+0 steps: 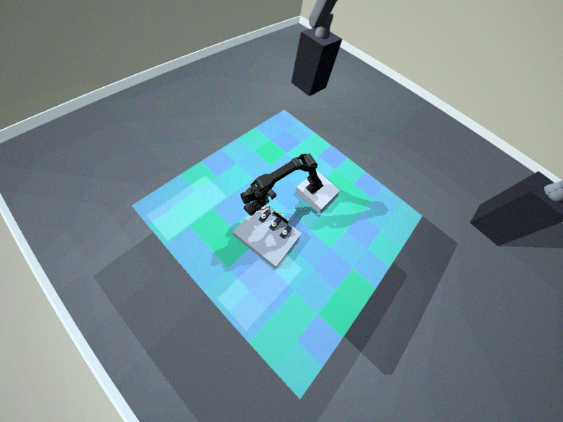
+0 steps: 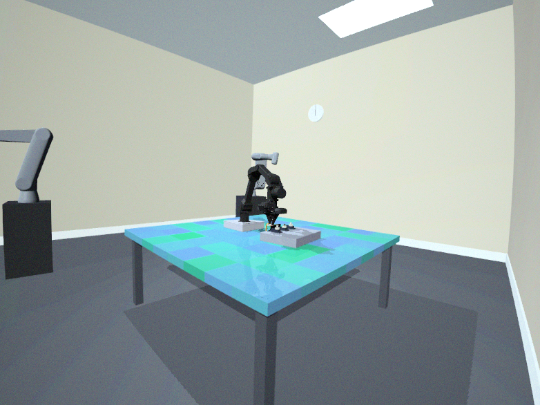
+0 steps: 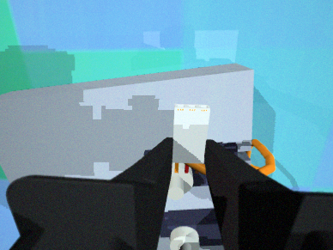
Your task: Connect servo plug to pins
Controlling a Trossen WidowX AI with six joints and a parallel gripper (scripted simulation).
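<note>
Plug (image 3: 191, 132), white and flat, is clamped between the two black fingers of the claw (image 1: 263, 209) (image 2: 272, 224) (image 3: 188, 145). In the wrist view, its end with the small square openings points to the far side, and this end is uncovered, so the plug is not on the pins. Coloured wires come out from its near end, and an orange wire (image 3: 268, 161) makes a loop at the right, beside the pale holder block (image 1: 263, 247) (image 2: 279, 239) (image 3: 223, 87).

The plug is seen in front of this block, but I cannot tell its exact height over it. In the top view, three dark servos with white round tops stand in one row on the block, and a narrow dark strip (image 1: 281, 217) with a coloured mark is beside them. The single pins are too small to tell.

Black arm (image 1: 281, 171) (image 2: 248, 193) stands on a pale slab (image 1: 332, 196) (image 2: 231, 225), which lies farther and more to the right than the block in the top view. Both slab and block are on the counter (image 1: 300, 370) (image 2: 267, 307), which has blue and green patches. On the far wall hangs a round clock (image 2: 315, 112).
</note>
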